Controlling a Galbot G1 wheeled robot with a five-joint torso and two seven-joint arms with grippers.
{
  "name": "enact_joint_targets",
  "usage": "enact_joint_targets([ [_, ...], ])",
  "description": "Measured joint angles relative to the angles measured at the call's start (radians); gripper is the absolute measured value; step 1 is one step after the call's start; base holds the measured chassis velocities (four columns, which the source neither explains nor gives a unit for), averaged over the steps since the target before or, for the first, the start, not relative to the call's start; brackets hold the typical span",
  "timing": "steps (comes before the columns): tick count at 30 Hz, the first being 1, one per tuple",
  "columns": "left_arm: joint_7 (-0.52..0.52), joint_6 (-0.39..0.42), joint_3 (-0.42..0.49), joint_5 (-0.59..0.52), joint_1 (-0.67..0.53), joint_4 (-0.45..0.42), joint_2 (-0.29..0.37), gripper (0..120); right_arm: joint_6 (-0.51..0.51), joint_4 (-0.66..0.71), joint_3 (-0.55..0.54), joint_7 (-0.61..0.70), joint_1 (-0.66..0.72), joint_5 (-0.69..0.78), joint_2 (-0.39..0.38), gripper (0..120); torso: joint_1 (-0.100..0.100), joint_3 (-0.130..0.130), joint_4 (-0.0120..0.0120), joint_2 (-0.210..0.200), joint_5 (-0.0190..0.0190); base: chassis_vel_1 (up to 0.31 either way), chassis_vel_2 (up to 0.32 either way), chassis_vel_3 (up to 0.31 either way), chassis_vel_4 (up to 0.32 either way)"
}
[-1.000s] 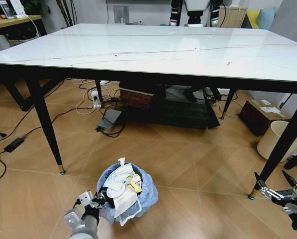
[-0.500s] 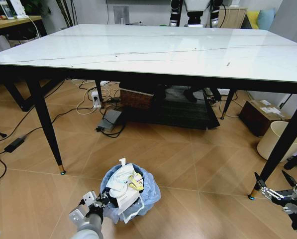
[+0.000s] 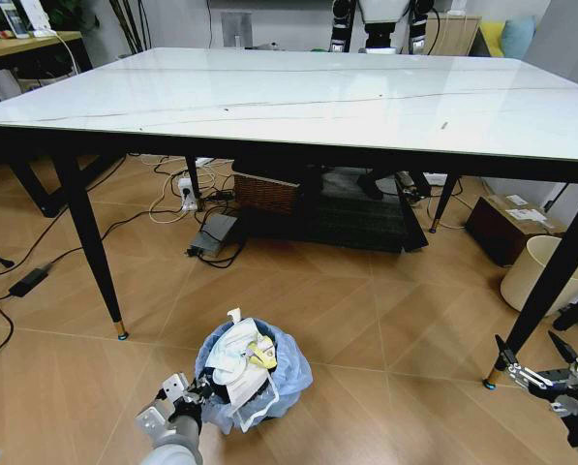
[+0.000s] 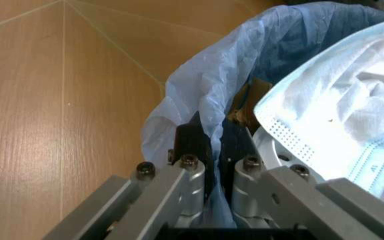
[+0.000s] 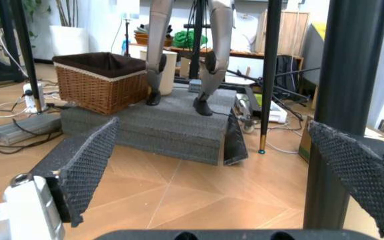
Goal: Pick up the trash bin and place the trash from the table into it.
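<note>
Trash bin (image 3: 259, 378) stands on the floor at 6 o'clock of the surface (image 3: 298, 97), full of trash (image 3: 238, 358). Left claw (image 3: 194, 395) is clamped on its rim at 8 o'clock. Right claw (image 3: 540, 360) hangs spread wide at 4 o'clock, holding nothing.

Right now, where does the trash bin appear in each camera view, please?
Head view: the bin is low and centre-left, in front of the table, with the left gripper on its rim.
Left wrist view: the bin is close up, its blue bag rim pinched by the left gripper.
Right wrist view: it faces under the table, toward the basket.
Shared landmark: the basket under the table.
</note>
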Motion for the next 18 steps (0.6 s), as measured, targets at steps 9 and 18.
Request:
enact_joint_targets([
  [9, -0.007, 0.0, 0.004, -0.001, -0.01, 0.01, -0.006, 0, 0.0, 0.0, 0.0, 0.0, 0.0, 0.0, 0.0, 100, 0.0, 0.0, 0.0, 0.0, -0.0003, 0.0, 0.0, 0.0, 0.0],
  [18, -0.008, 0.0, 0.007, 0.004, 0.014, -0.033, -0.007, 14, 0.0, 0.0, 0.0, 0.0, 0.0, 0.0, 0.0, 100, 0.0, 0.001, -0.0001, 0.0, -0.0003, 0.0, 0.0, 0.0, 0.0],
])
